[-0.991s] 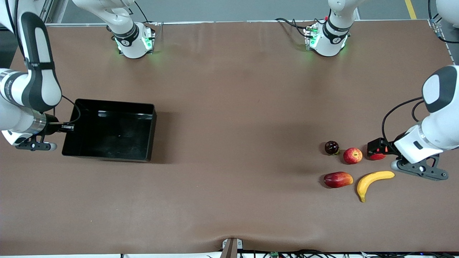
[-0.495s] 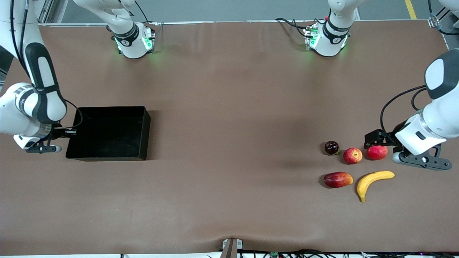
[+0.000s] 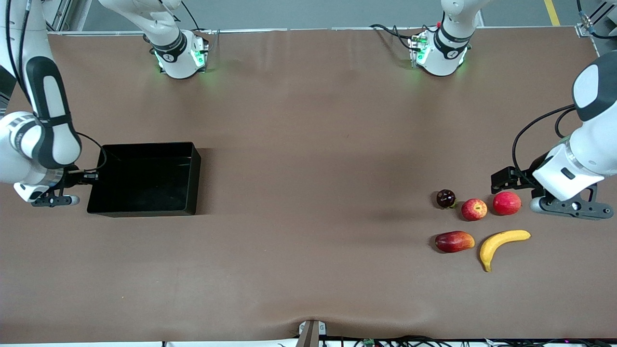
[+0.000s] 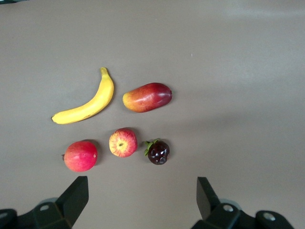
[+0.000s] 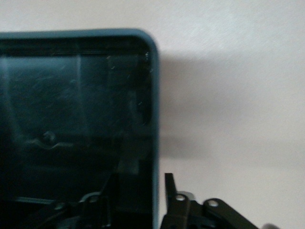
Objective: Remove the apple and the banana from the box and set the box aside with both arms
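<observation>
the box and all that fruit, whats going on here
The fruit is already out. The apple and banana lie with three other fruits at the left arm's end of the table, where the left gripper hangs open over them. The empty box sits at the right arm's end, the right gripper straddling its wall, jaws loosened.

High front overview, wrist views looking down close
</observation>
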